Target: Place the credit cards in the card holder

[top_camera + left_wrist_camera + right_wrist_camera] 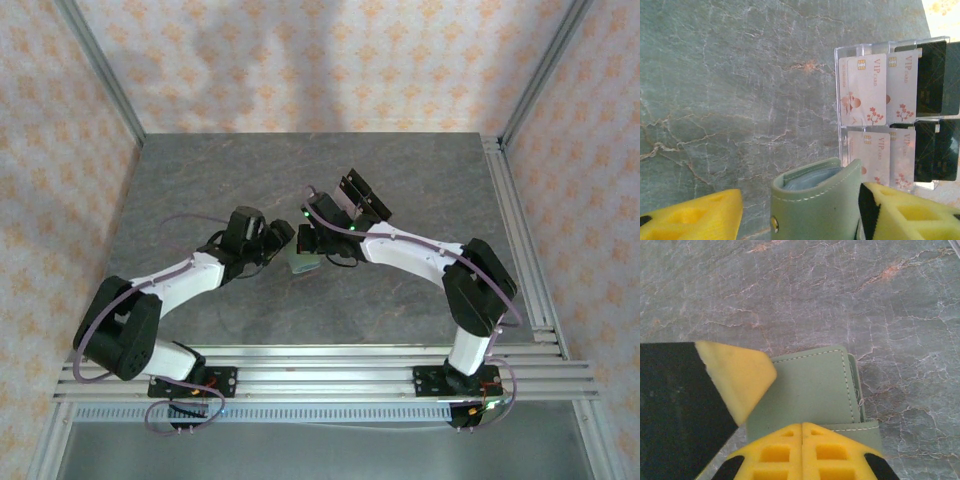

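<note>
Left gripper (801, 200) jaws seen partly apart, one green card holder (815, 207) flanked between them on the table (715, 75), right gripper (802, 430) jaws pressed together atop its cover, four white credit cards (862, 90) counted in a clear rack (847, 50) just beyond.

4 white credit cards (862, 90), 1 clr acrylic rack (865, 49), 1 grn card holder (815, 205)

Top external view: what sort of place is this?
Most likely a lab robot cell rather than a home or shop: a grey stone-look tabletop, aluminium frame rails along its edges, and patterned backdrop walls closing it in.
</note>
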Controlling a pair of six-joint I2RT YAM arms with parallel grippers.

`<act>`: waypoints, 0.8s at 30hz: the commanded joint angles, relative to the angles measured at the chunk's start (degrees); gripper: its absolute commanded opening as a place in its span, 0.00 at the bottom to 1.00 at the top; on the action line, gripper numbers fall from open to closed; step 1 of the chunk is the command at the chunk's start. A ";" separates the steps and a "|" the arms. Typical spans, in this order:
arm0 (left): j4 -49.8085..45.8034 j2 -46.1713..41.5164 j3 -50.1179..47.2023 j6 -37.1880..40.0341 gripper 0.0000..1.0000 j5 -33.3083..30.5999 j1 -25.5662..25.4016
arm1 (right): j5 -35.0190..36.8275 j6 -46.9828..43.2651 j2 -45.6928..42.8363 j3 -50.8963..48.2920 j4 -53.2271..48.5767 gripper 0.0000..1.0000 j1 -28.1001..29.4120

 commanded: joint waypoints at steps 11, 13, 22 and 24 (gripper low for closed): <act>-0.49 -0.18 3.08 1.77 0.00 -5.30 -2.04 | 6.20 -2.14 -5.95 -3.91 -1.74 0.00 -1.06; -1.36 -1.49 3.05 3.28 0.00 -6.30 -2.09 | 8.03 -2.69 -7.37 -5.38 -2.46 0.00 -1.83; -2.76 -4.39 2.87 8.51 0.00 -7.34 -2.09 | 6.16 -2.84 -10.32 -8.92 -0.81 0.01 -3.45; -2.63 -4.65 2.85 9.67 0.00 -7.25 -2.17 | 3.37 -2.29 -10.50 -8.84 0.24 0.29 -3.49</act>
